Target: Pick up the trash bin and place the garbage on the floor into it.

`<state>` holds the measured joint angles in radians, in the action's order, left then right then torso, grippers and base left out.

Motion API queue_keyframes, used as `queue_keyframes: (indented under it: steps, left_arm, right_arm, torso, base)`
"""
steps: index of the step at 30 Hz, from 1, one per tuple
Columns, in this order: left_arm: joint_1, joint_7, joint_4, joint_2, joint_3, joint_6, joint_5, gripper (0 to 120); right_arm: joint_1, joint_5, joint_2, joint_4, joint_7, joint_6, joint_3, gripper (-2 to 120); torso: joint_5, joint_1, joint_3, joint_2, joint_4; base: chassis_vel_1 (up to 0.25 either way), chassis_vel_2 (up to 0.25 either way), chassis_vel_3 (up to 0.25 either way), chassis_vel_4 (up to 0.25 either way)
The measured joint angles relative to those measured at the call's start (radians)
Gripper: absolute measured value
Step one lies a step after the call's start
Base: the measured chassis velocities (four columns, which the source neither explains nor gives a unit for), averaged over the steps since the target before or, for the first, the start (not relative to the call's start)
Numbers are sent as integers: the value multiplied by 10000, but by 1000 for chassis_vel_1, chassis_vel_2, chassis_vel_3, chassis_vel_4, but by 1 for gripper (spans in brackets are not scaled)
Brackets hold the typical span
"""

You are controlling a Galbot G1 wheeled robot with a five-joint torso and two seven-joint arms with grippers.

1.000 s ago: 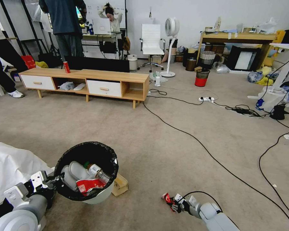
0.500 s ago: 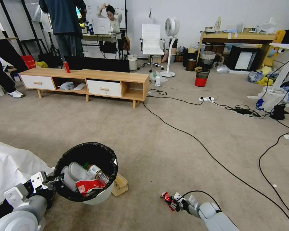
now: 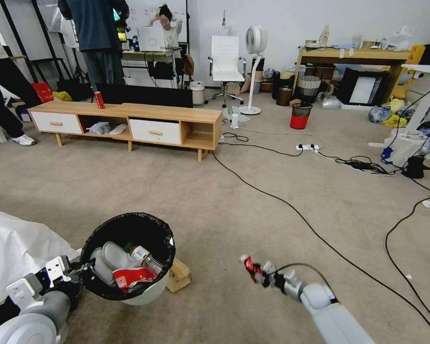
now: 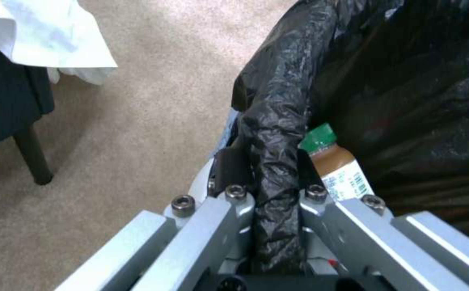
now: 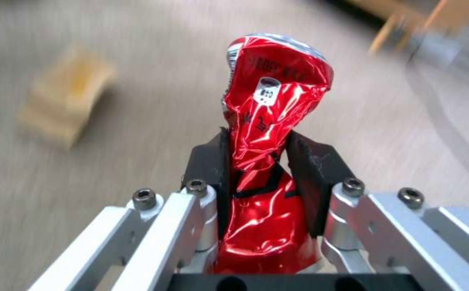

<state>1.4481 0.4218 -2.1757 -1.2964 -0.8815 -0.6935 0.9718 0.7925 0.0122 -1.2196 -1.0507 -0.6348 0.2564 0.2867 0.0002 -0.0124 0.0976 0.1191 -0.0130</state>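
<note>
Your right gripper has lifted the crushed red can off the floor, pinched tight. Your left gripper clamps the bin rim, ready.

Beige-grey short-pile carpet, crossed by black cables, white power strip among them. Low wooden TV cabinet with white drawers at mid-left, red can upright on top. White office chair and white standing fan against plain white back wall. Wooden desk at right rear, cluttered, grey wire basket below. Red-bottomed mesh bin just in front. White cloth near left.
</note>
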Motion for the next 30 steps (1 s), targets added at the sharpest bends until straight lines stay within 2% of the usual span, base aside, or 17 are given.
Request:
queue_keyframes:
  steps: [1,3,5,6,7,8,11,14,16,19,23,30]
  left_arm:
    - [4,26,-25,3,-5,-36,14,3]
    - [4,40,-37,4,-7,-54,27,3]
    - [3,77,-89,10,-18,-100,59,3]
    - [3,77,-89,10,-18,-100,59,3]
    - [-1,90,-108,10,-23,-124,69,3]
    - [-1,90,-108,10,-23,-124,69,3]
    - [-5,145,-146,6,-49,-214,164,3]
    - [0,167,-159,11,-66,-244,216,3]
    - [24,182,-184,11,-95,-290,291,3]
    - [38,184,-189,2,-96,-298,296,3]
    - [77,181,-234,-92,-1,-331,294,3]
    - [12,178,-235,-87,35,-346,281,3]
  right_arm:
    - [49,434,238,-960,14,-33,-37,24]
    - [53,659,347,-1465,20,-53,-77,24]
    - [-44,1569,679,-3157,20,-185,-400,24]
    - [-44,1569,679,-3157,20,-185,-400,24]
    - [-225,2087,757,-3913,26,-276,-646,24]
    - [-225,2087,757,-3913,26,-276,-646,24]
    - [-976,3693,679,-5465,188,-620,-1622,24]
    - [-1302,4324,588,-5983,306,-827,-2045,24]
    - [-1975,5221,345,-6726,636,-1191,-2923,24]
    - [-2227,5466,261,-6888,752,-1315,-3252,24]
    - [-3238,6064,-198,-6911,1041,-1660,-4649,24]
    - [-3537,6216,-537,-6666,1130,-1792,-5615,24]
  torso:
    - [-2,0,0,0,0]
    - [-2,0,-1,0,-1]
    - [-3,0,-1,1,0]
    - [-3,0,-1,1,0]
    - [-3,0,-1,0,0]
    - [-3,0,-1,0,0]
    - [-3,0,0,1,4]
    - [-6,0,-1,0,4]
    - [-3,0,-1,0,3]
    - [-5,1,-2,0,2]
    - [-5,0,-1,1,3]
    - [-3,0,-1,0,-1]
  base:
    - [0,0,0,0]
    - [0,0,0,0]
    - [0,0,0,0]
    - [0,0,0,0]
    - [0,0,0,0]
    - [0,0,0,0]
    - [0,0,0,0]
    - [0,0,0,0]
    - [0,0,0,0]
    - [0,0,0,0]
    - [0,0,0,0]
    - [0,0,0,0]
